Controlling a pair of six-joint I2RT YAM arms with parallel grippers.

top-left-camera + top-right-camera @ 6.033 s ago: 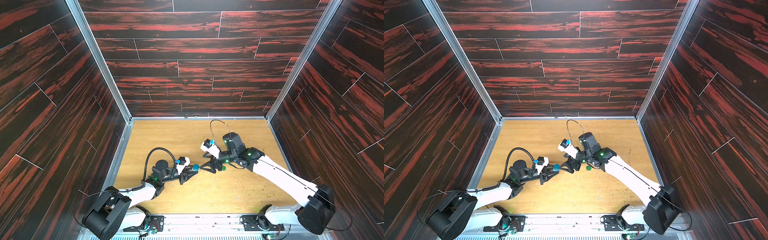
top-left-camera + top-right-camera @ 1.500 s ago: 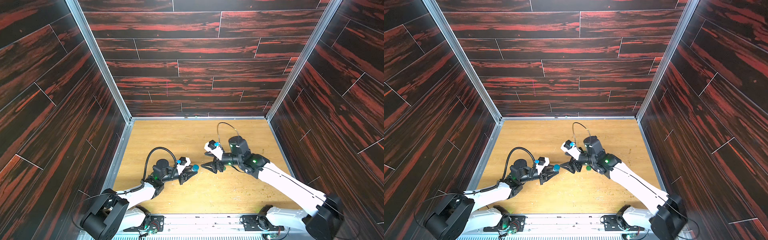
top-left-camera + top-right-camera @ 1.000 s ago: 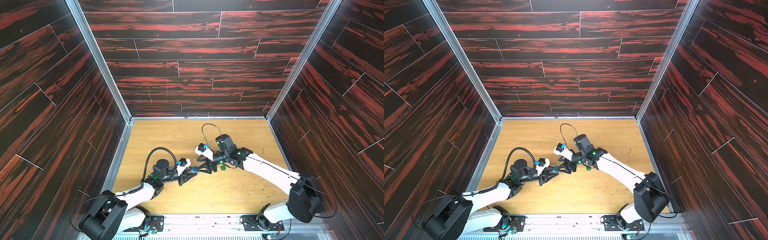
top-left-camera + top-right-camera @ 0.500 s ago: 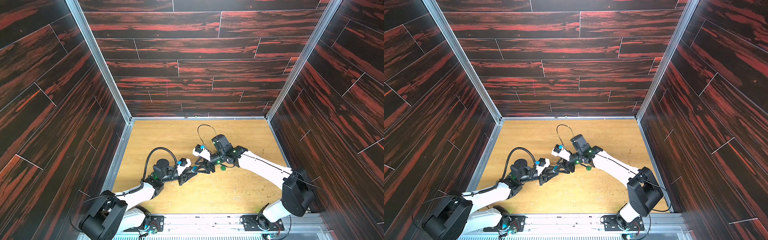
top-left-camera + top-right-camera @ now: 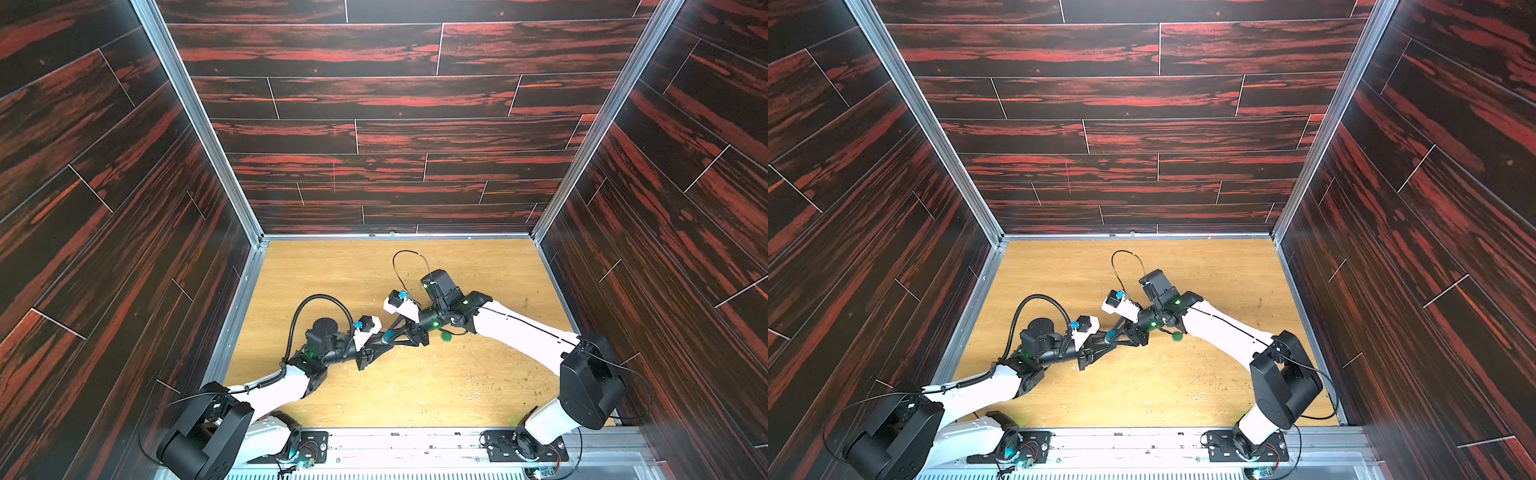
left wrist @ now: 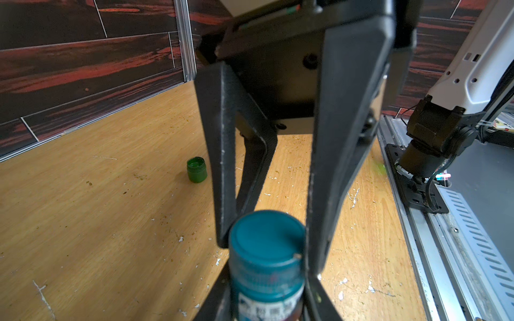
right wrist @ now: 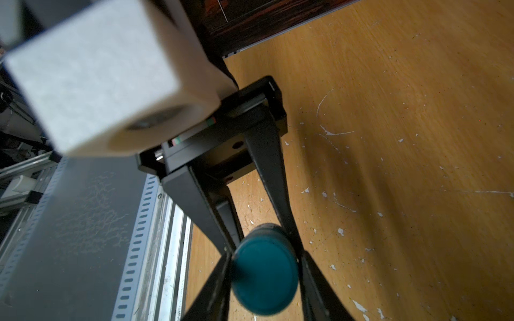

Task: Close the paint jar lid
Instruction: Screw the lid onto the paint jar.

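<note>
A small teal paint jar point(image 6: 265, 286) with a white label hangs well above the wooden floor, and my left gripper point(image 6: 267, 303) is shut on its body. Its teal lid point(image 7: 264, 268) sits on top of the jar. My right gripper point(image 7: 265, 280) comes from the opposite side, its two black fingers point(image 6: 222, 172) pressed against the lid's rim on both sides. In both top views the two grippers meet tip to tip at the jar point(image 5: 389, 336) point(image 5: 1109, 336) in the middle of the floor.
A small green paint jar point(image 6: 197, 169) stands on the floor point(image 5: 415, 386) just behind the right gripper, also visible from above point(image 5: 446, 336). Dark wood-patterned walls enclose the workspace. A metal rail point(image 5: 395, 440) runs along the front edge.
My right arm has swung left to the jar, and its jaws have narrowed from open to closed around the lid. The left gripper and jar have stayed put.
</note>
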